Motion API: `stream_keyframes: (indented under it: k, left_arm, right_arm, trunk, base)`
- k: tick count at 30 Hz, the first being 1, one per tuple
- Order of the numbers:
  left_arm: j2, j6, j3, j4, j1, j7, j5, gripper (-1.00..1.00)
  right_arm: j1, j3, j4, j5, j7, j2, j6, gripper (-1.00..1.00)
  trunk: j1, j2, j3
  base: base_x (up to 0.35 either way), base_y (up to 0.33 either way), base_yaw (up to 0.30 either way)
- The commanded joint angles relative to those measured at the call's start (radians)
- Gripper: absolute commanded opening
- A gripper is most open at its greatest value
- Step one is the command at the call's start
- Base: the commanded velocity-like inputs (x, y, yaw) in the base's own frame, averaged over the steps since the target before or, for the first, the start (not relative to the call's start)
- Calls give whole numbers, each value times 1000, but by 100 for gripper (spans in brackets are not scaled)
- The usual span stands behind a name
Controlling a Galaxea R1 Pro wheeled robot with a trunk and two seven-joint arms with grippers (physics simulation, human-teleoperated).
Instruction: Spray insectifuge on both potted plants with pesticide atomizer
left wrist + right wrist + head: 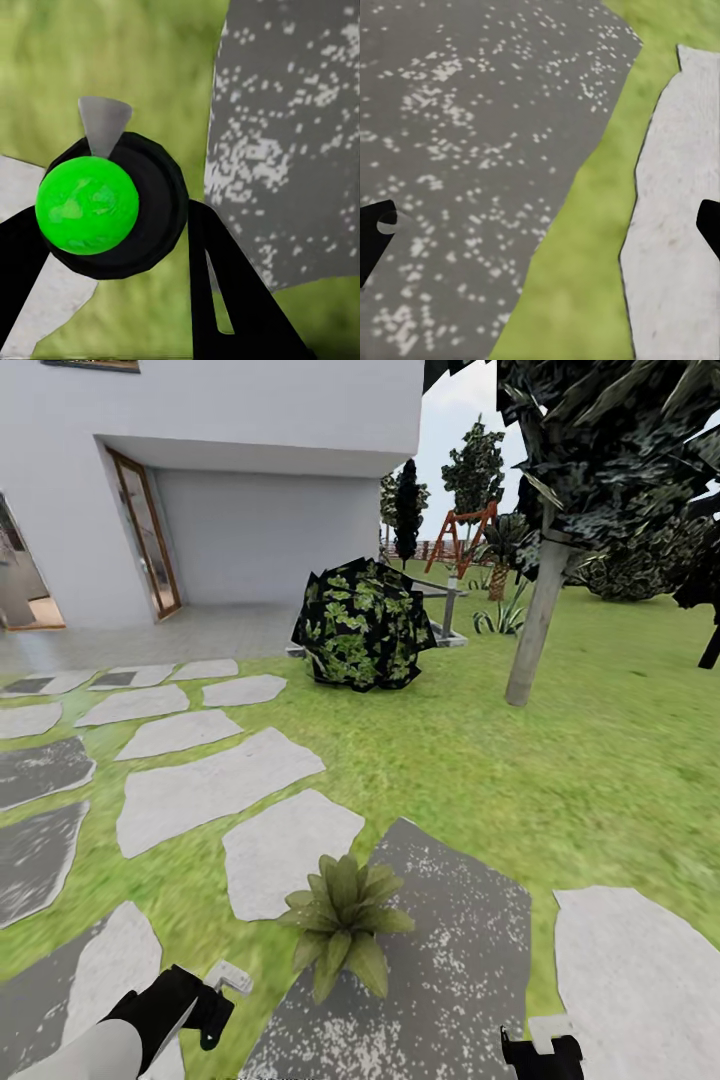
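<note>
The left gripper (112, 225) is clamped on the atomizer (97, 199), its green top facing the wrist camera and the pale nozzle (230, 977) aimed toward the plant (342, 920), seemingly to line up a spray. That plant sits between a pale stone (285, 850) and a dark speckled stone (440, 960), just ahead of the atomizer. The right gripper (540, 232) hangs over the dark stone beside the plant, fingers spread and empty, likely kept clear.
</note>
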Motion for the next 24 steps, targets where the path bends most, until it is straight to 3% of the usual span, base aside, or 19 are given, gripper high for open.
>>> stream_keyframes:
  k: [1,5,13,24]
  left_arm:
    - [1,5,-2,-2,0,-6,-4,-100]
    - [-1,6,-3,-2,0,-6,-3,-100]
    - [-3,6,-5,-4,0,-6,-2,-100]
    - [-1,6,-3,-4,0,-5,-2,-100]
  right_arm:
    - [-1,-6,2,11,-5,0,-3,100]
    - [-1,-6,2,10,-5,0,-3,100]
    - [-1,-6,2,10,-5,0,-3,100]
    - [-1,-6,2,11,-5,0,-3,100]
  trunk:
    - [0,0,-1]
    - [0,0,-3]
    - [0,0,-3]
    - [0,0,-3]
  base:
    - [1,0,244]
    - [0,0,216]
    - [91,-144,14]
    - [265,-91,0]
